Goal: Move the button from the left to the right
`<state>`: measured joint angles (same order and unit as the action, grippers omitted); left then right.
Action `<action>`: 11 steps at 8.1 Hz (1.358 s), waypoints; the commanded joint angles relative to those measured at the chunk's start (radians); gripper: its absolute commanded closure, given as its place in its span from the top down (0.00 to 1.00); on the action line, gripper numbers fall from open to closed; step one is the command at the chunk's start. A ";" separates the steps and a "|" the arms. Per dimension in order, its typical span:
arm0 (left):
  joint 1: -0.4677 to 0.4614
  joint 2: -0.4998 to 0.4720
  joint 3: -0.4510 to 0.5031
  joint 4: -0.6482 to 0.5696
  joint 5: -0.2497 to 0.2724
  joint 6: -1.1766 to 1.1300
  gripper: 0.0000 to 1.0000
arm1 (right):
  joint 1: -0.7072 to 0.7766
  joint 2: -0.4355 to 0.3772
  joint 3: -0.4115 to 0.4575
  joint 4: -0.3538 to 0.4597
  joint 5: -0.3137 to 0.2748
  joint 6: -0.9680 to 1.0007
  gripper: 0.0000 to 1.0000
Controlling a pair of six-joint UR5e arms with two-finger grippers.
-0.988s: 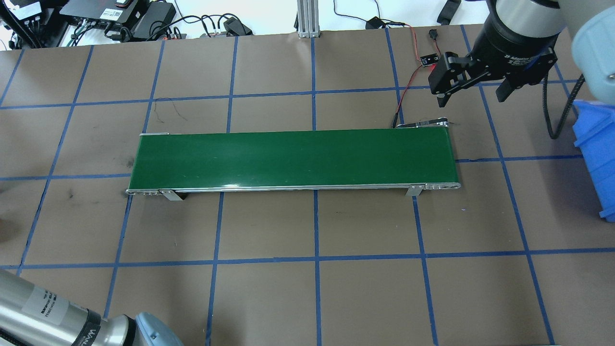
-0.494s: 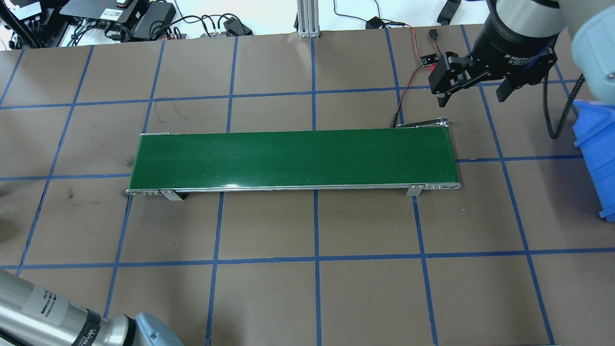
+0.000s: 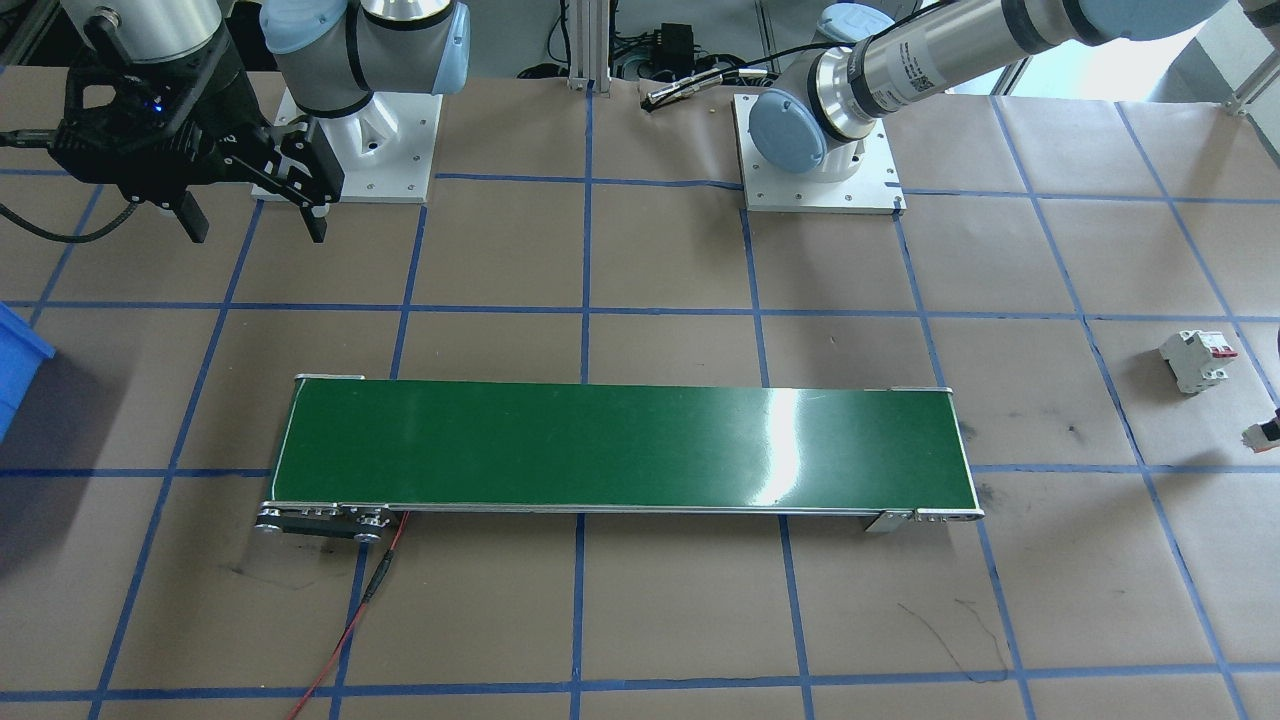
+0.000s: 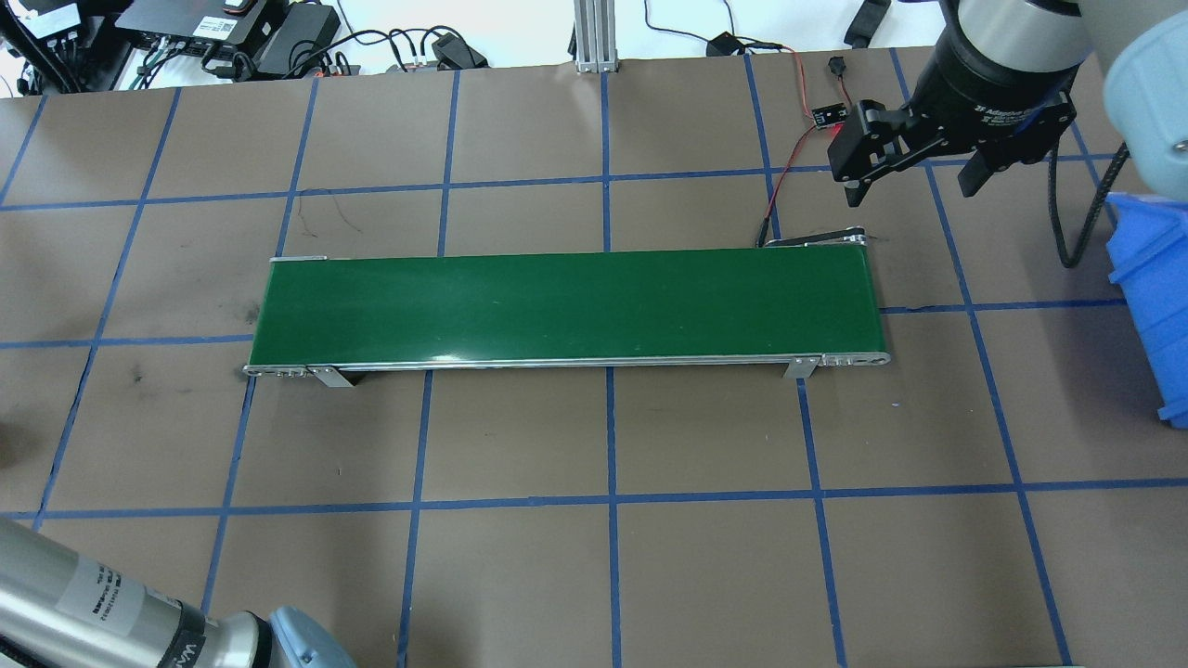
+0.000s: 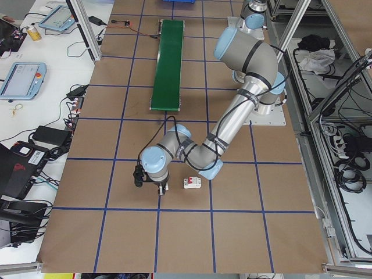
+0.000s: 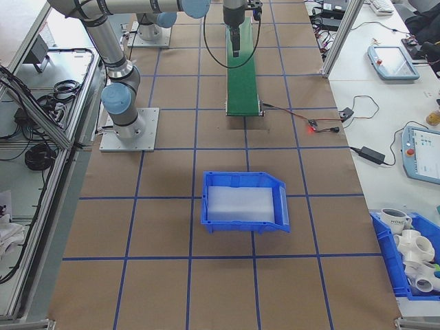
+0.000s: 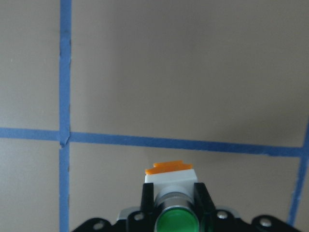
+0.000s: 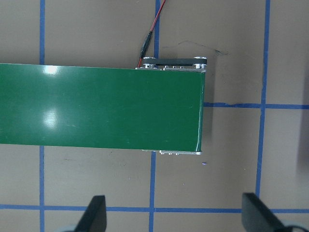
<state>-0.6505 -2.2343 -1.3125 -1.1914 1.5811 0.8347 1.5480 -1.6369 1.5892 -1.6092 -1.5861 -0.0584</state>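
Left wrist only: pincer point(image 7: 175, 205) grips button point(image 7: 171, 180).

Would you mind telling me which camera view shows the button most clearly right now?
The left wrist-mounted view: the button fills the bottom centre between the left gripper's fingers, green cap and orange edge plain. In the exterior left view the gripper hides it. The front-facing view shows only a scrap at its right edge that may be it; the other views miss it.
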 commanded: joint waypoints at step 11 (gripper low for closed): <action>-0.640 0.515 -0.370 -0.125 -0.098 -1.678 0.12 | -0.002 0.002 0.000 0.000 0.000 -0.027 1.00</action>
<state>-1.1753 -1.7428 -1.6327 -1.3888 1.4845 -0.5880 1.5463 -1.6367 1.5892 -1.6094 -1.5859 -0.0822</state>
